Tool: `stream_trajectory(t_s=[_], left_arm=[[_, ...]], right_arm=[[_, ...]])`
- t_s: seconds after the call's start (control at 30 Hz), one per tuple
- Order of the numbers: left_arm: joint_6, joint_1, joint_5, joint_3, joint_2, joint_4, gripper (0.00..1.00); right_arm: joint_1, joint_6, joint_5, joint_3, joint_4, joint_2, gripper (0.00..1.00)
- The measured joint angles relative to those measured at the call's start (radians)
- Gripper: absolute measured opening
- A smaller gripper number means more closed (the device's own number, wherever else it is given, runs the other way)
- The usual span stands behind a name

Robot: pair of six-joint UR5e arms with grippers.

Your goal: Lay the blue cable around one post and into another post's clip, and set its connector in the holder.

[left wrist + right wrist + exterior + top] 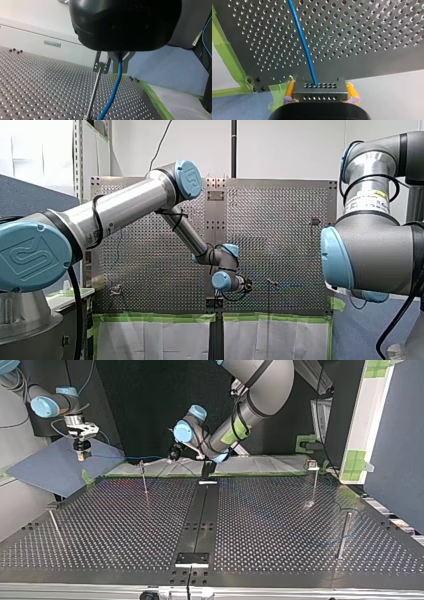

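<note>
Jaws of my left arm, metal fingers under a black housing, are clenched on the thin blue cable (113,90), which runs from them out over the perforated metal bench (37,87). They hold it just beside a slim metal post (95,87) topped by a small metal clip (100,67), probably so that the line can be steered onto that post. The clip looks empty: the cable passes next to it, not through it.

Jaws of my right arm, with yellow pads (352,91), grasp the dark grey perforated block connector (320,88) by its two sides, and the cable leaves its upper face. In the top view they hang off the bench's far corner, over a blue mat (45,467) and well apart from every post. I judge this keeps the cable stretched between the arms while the routing is done.

So the connector is in no holder yet. Which fitting is the holder I cannot tell; the black bracket (192,558) on the bench's dark centre strip holds nothing.
</note>
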Motion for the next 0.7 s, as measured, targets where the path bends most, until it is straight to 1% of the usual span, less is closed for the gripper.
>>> stream_trajectory(t_s=[0.27,0.7], left_arm=[[-0.008,-0.001,0.005,0.0,0.0,0.01,0.01],[-0.013,0.015,-0.001,0.001,0.0,0.014,0.01]], right_arm=[[0.011,0.003,-0.003,-0.004,-0.003,0.001,0.0],[0.013,0.011,0.002,-0.009,-0.009,0.012,0.0]])
